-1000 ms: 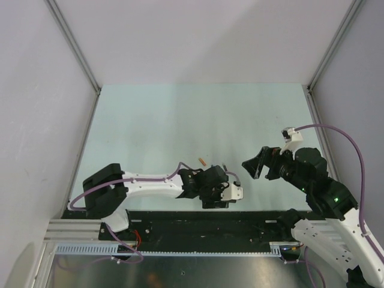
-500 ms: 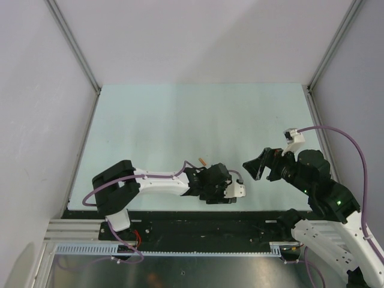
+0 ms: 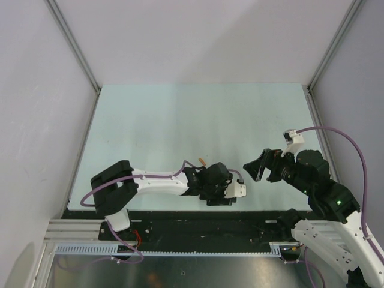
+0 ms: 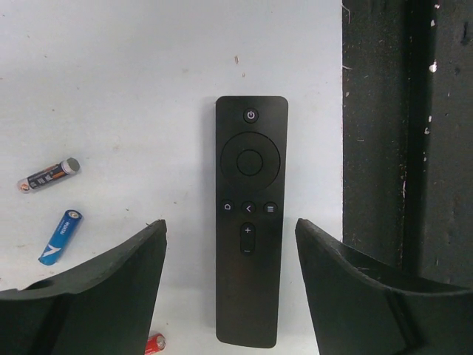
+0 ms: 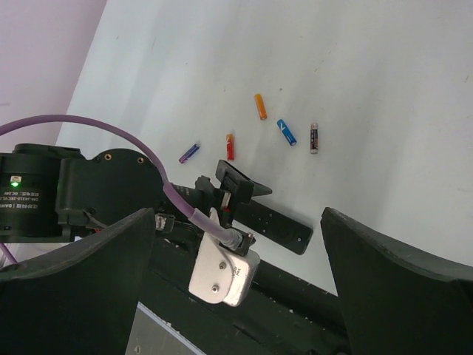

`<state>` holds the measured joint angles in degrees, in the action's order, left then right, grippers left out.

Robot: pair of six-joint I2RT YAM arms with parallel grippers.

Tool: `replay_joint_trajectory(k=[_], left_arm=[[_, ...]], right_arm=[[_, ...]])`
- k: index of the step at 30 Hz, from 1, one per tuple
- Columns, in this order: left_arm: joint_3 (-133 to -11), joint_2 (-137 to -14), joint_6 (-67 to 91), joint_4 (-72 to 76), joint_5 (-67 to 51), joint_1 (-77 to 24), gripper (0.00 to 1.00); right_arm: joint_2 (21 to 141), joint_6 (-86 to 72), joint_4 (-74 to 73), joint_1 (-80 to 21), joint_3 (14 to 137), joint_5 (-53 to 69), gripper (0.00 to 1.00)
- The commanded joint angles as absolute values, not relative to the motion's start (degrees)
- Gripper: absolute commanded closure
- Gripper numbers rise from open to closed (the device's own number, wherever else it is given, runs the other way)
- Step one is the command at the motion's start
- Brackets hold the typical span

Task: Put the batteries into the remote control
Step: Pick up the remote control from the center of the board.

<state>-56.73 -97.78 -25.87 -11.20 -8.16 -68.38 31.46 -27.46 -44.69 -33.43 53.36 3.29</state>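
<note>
The remote control [image 4: 250,229] lies flat on the pale table with its button face up; its battery recess does not show. My left gripper [image 4: 230,296] is open, its fingers [image 4: 103,288] on either side of the remote's lower end and apart from it. Loose batteries lie to the left: a dark grey one [image 4: 49,174], a blue one [image 4: 60,237] and a red one [image 4: 154,343]. The right wrist view shows the remote [image 5: 281,228] and orange [image 5: 260,106], blue [image 5: 286,132], grey [image 5: 313,137], red [image 5: 230,146] and purple [image 5: 189,153] batteries. My right gripper [image 3: 255,166] is open and empty, raised to the right.
The black strip of the table's front edge [image 4: 406,148] runs close along the remote's right side. The left arm's white wrist camera housing [image 5: 222,270] and purple cable [image 5: 111,129] fill the near part of the right wrist view. Grey walls enclose the table.
The left arm's elbow has swung to the right and its gripper has shifted slightly over the remote. The right arm has barely moved. Both grippers stay open.
</note>
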Motion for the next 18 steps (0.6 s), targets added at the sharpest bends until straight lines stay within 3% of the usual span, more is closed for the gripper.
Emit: replay_joint_trajectory(k=[1,18], left_arm=[[-57.22,-95.09,-29.44,-9.58,-10.46,-68.29,0.25],[-56.69,-98.52,-27.95,-9.4,-13.89,-67.94,0.29]], right_arm=[[31.9,-28.48,-44.74,-33.66,55.55,2.72,0.0],[30.59,-29.0,-45.17,-33.66,55.63,2.81,0.0]])
